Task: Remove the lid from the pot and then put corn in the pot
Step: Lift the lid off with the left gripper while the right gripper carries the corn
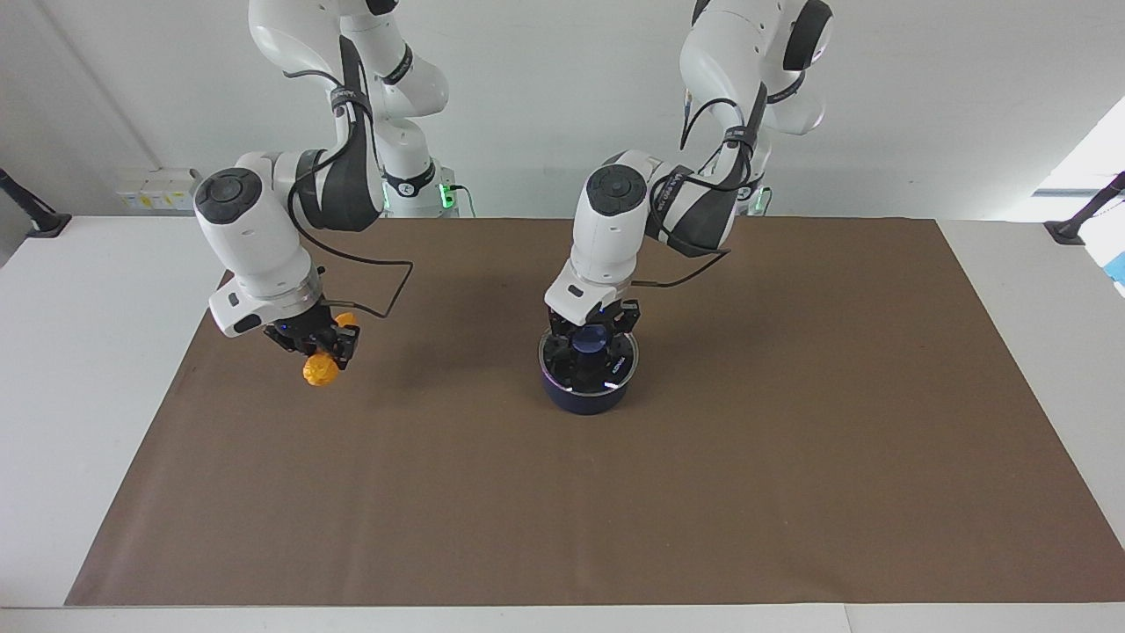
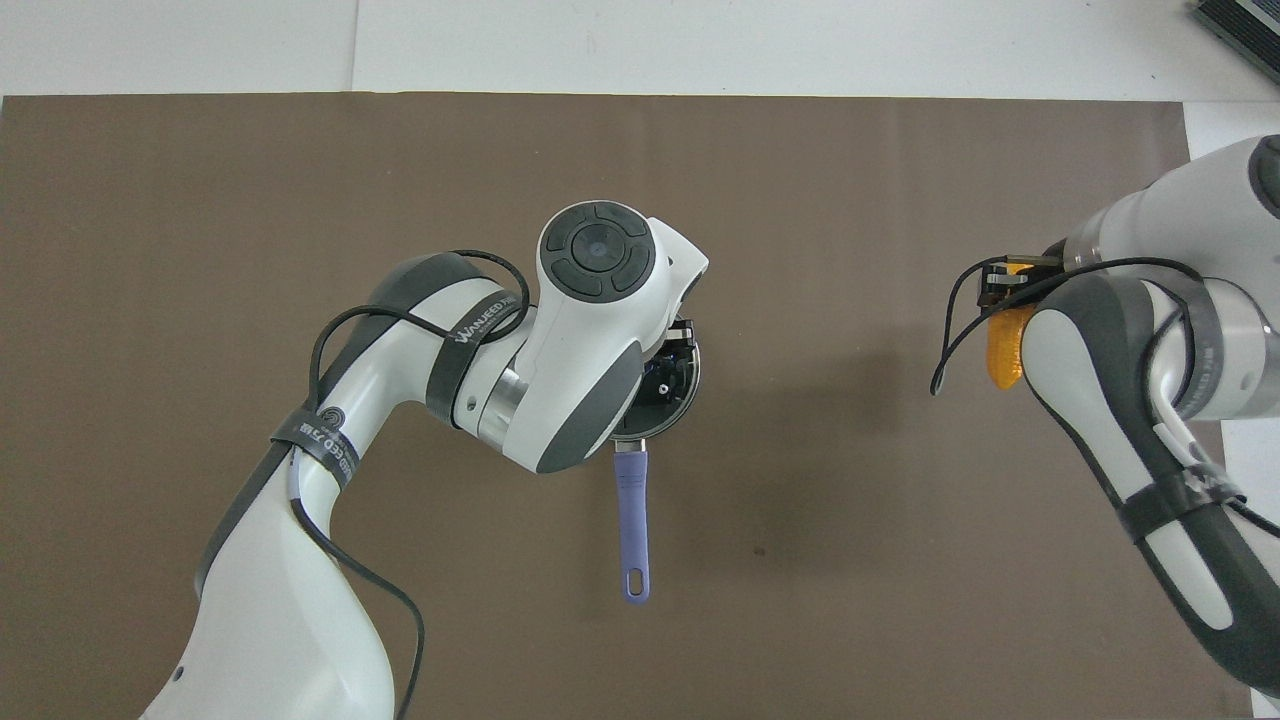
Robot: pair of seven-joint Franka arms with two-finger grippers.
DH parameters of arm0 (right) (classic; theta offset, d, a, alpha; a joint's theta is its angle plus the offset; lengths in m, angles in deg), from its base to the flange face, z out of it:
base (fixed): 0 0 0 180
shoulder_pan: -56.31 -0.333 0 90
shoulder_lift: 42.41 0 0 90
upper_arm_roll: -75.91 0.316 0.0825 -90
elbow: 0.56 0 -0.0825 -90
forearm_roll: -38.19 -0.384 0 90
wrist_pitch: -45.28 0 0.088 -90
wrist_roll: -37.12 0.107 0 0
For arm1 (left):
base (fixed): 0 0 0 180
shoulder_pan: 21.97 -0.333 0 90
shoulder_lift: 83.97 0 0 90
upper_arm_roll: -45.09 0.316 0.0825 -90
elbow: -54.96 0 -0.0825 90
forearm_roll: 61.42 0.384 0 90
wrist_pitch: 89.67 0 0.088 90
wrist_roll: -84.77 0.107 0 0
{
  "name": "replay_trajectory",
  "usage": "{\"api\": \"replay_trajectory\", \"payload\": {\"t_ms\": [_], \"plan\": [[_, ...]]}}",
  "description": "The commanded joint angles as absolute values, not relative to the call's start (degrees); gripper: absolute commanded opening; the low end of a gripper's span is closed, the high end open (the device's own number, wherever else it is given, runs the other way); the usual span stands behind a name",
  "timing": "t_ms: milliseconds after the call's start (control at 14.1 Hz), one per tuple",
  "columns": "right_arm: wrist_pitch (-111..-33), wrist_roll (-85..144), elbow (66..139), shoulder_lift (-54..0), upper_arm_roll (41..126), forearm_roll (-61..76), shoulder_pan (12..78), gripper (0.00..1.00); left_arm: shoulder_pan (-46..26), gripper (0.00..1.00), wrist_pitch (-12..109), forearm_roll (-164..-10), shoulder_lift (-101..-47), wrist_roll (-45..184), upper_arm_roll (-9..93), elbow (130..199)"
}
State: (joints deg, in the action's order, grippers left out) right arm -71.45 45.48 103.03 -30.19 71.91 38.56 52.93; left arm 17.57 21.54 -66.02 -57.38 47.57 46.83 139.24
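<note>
— Two end effectors, we count. Where do we see each?

— Our left end effector (image 1: 591,338) is down on the lid (image 1: 587,365), its fingers closed around the blue knob. The lid sits on the pot (image 1: 586,396) near the middle of the worktop (image 1: 791,492); the pot's handle (image 2: 631,530) points toward the robots.

— And the right one?

— Our right end effector (image 1: 318,343) hangs in the air over the right arm's end of the brown mat, clamped shut on the corn (image 1: 320,371), well apart from the pot.
</note>
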Motion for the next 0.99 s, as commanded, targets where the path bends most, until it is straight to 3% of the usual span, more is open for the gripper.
{"api": "replay_trajectory", "payload": {"t_ms": [0,425,920], "plan": [[-68.99,46.0,102.63,-31.6,72.04,38.71,52.97,0.0,17.32,0.0,17.74,-66.79,-57.51,48.12,47.2,137.14],[-60.81,46.7,100.25,-37.04,72.83,38.45,52.18,0.0,12.67,0.0,15.54,-66.35,-63.3,50.22,48.08,137.57],[-67.3,55.04,100.6,-36.53,73.19,37.4,42.0,0.0,0.98,0.0,11.15,-66.35,-68.14,70.33,48.17,141.52]]}}
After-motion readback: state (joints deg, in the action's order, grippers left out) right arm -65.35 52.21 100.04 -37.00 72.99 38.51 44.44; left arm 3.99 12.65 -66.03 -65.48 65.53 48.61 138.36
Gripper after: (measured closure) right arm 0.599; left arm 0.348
